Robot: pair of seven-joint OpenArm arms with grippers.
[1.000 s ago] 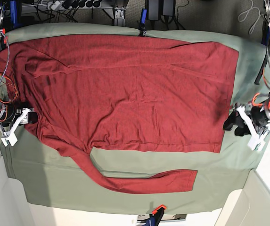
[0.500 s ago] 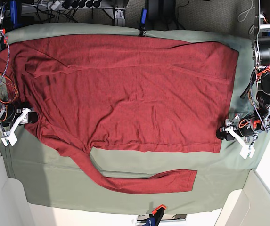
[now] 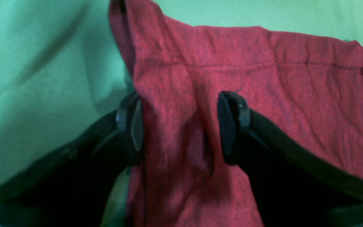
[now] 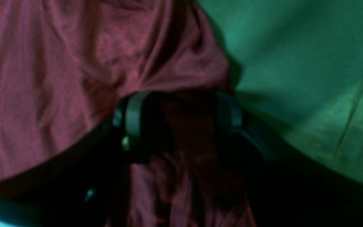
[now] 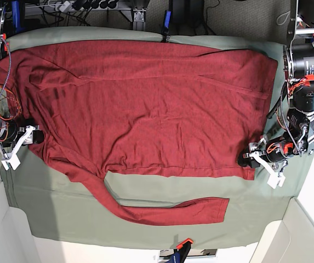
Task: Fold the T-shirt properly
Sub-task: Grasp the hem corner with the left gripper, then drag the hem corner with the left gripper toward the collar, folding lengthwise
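Where pincers [image 3: 180, 126] gape: T-shirt [image 3: 232, 78] between.

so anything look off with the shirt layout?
One long sleeve of the dark red knit T-shirt trails off the body, bent sideways across the sage-green table cloth. The other sleeve lies folded over the body. Otherwise flat, mildly wrinkled.

We find nothing we can read in these pictures. The T-shirt [image 5: 146, 104] is plain, with no print, tag or label showing, and the table cloth [image 5: 146, 227] under it carries no marks. The gear along the edges of the base view is too small and blurred for any letters.
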